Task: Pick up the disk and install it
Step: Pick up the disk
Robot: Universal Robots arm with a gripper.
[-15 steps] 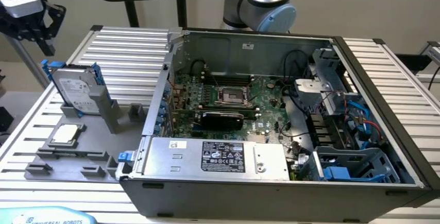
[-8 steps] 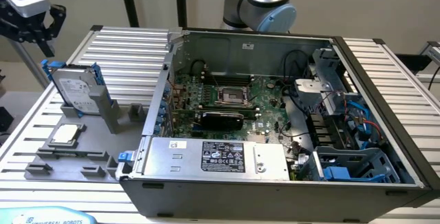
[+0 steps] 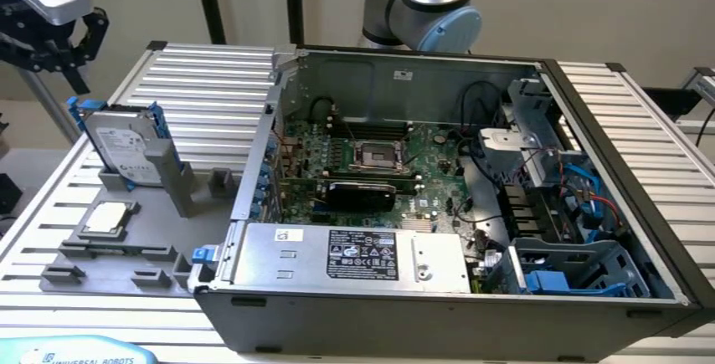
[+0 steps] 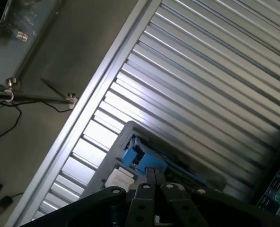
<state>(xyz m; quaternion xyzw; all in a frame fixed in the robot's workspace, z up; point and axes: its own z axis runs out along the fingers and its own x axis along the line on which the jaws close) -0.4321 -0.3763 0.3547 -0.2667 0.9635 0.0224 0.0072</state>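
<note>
Disk (image 3: 120, 148) stands on its edge in the grey holder (image 3: 170, 176), at the exterior view's left, outside the open PC case (image 3: 391, 75). Its long axis goes approx. upward, a bit leaned. Gripper (image 3: 54, 53) hangs above it and more to that left, apart, not touching. From the wrist you see the gripper (image 4: 155, 177) w/ jaws pressed together, holding nothing, and the disk (image 4: 141, 161) just beyond the tips. The holder hides the disk's lower part. Which bay is meant, you cannot tell.

Gripper (image 4: 154, 171) fully closed, held high, pointing down.
</note>
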